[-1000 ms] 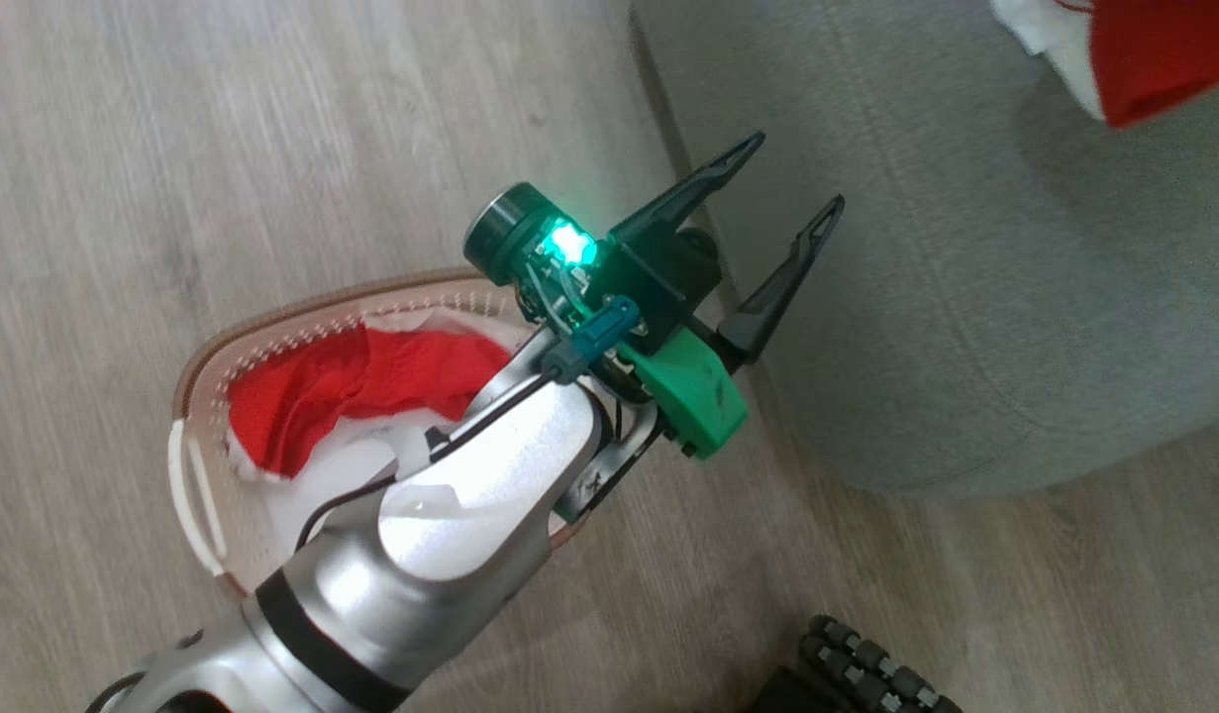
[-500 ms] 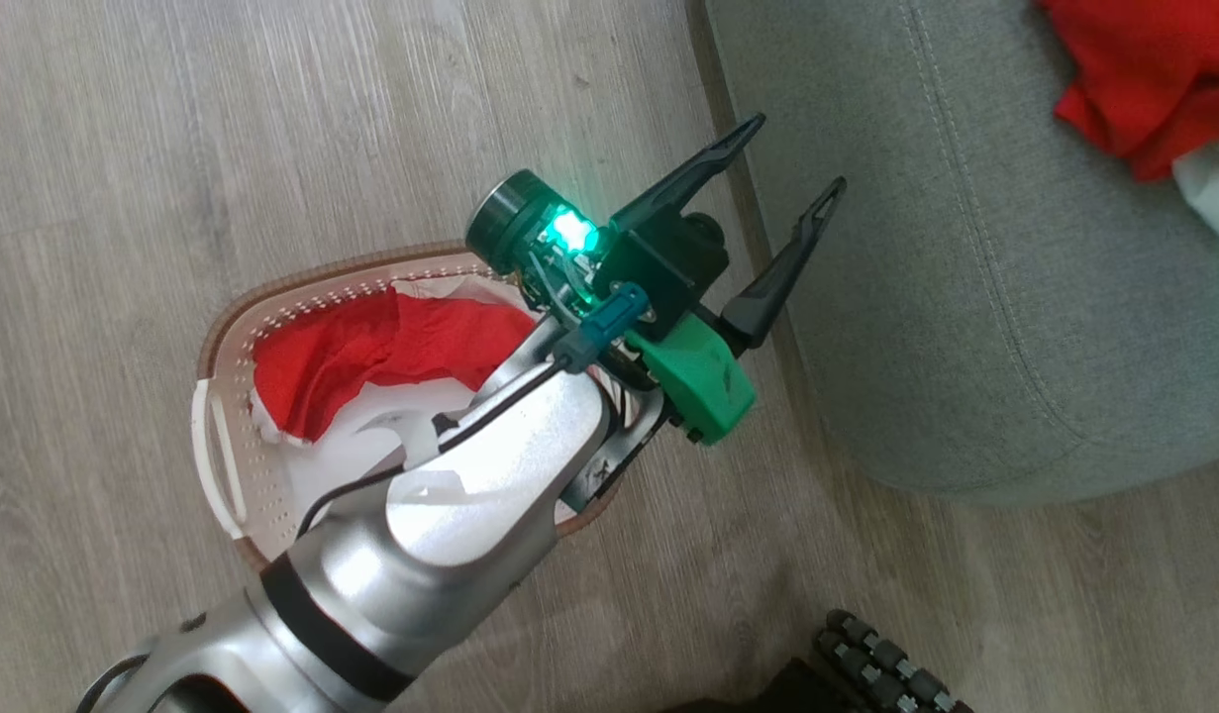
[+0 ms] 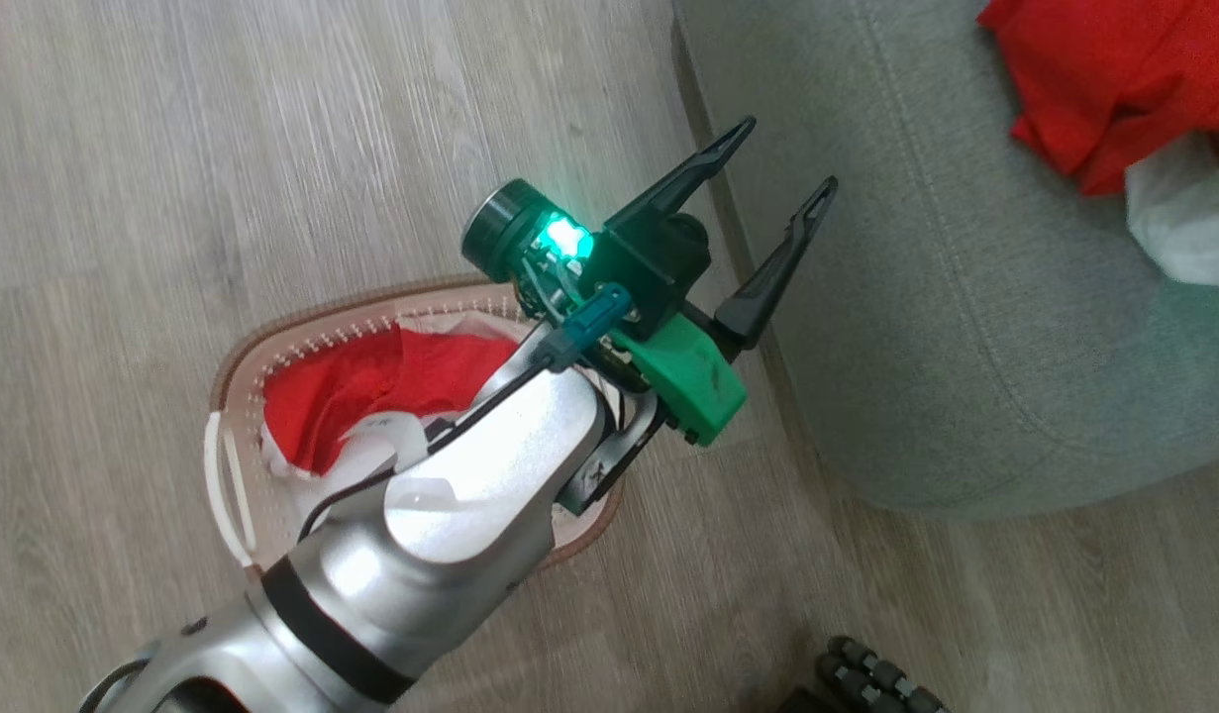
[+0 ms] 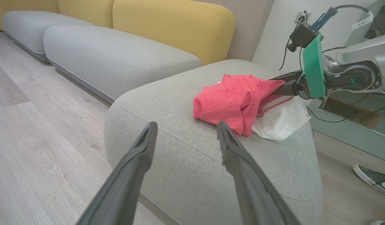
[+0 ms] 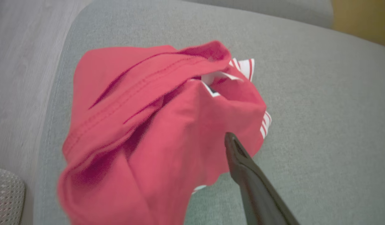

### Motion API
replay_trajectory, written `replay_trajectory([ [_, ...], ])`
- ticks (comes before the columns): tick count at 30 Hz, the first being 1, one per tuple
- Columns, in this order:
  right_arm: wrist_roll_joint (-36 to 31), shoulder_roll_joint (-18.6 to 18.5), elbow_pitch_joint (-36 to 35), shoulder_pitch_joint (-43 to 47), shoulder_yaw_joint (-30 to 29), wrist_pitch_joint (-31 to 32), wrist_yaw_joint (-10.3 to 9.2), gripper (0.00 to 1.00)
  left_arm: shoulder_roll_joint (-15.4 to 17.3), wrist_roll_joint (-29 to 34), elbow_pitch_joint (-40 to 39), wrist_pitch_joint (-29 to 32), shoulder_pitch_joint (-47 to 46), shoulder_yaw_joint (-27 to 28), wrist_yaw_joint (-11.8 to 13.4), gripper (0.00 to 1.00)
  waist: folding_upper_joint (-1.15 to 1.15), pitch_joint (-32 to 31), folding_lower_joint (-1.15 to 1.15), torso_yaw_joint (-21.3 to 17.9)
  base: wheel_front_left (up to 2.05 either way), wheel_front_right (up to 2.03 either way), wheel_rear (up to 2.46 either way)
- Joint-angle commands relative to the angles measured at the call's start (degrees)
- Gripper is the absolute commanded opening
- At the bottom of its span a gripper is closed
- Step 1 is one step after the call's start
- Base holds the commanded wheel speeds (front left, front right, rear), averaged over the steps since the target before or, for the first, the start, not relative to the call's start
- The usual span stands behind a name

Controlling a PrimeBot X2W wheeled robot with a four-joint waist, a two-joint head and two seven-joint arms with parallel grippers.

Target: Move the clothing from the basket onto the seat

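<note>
**One garment on seat, more clothing in basket**

Left gripper [image 3: 789, 153] is held above the floor [image 3: 272, 149] between the basket [image 3: 322, 319] and the seat [image 3: 926, 297]. Its fingers are spread apart with nothing between them. In the left wrist view the left gripper [image 4: 186, 125] points at the near edge of the seat [image 4: 186, 156].

One red garment [image 3: 1094, 89] with white parts lies crumpled on the seat, well apart from the basket. The right gripper [image 4: 284, 88] is at the garment's [image 4: 233, 100] far side, one tip hidden by the fabric. In the right wrist view one finger [image 5: 242, 168] shows against the garment [image 5: 148, 125] and the other is hidden under the cloth, but the gripper is open, not gripping.

Red and white clothing [image 3: 371, 386] sits in the basket on the floor, partly hidden by the left forearm. Yellow backrests [image 4: 173, 25] stand behind the sofa. A person's shoe [image 4: 370, 178] is at the right edge.
</note>
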Motion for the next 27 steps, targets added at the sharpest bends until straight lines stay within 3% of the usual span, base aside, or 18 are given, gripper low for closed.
replay_trajectory([
  [1, 1.6, -3.64, -0.13, 0.54, 1.57, 1.17, -0.02, 1.0, -0.3, -0.49, -1.45, -0.71, -0.46, 1.11, 0.05, 1.0, 0.0, -1.78, 0.0, -0.28, 0.0, 0.0, 0.0],
  [15, 9.64, -8.39, -8.51, -1.28, 13.81, 11.8, -0.02, 1.0, 3.24, -5.26, -3.11, -3.21, 6.98, 3.35, 0.24, 1.0, 0.0, -14.76, 0.0, -2.18, 0.0, 0.0, 0.0],
  [19, 7.97, -10.11, -10.85, -2.29, 15.0, 10.44, -0.02, 1.0, 4.41, -6.29, -4.78, -3.77, 9.33, 4.08, 0.76, 1.0, 0.0, -17.73, 0.0, -2.11, 0.0, 0.0, 0.0],
  [27, 6.81, -11.02, -11.69, -3.41, 15.5, 1.54, -0.02, 1.0, 7.18, -8.04, -8.35, -4.81, 13.93, 6.39, 2.4, 1.0, 0.0, -22.99, 0.0, -0.51, 0.0, 0.0, 0.0],
])
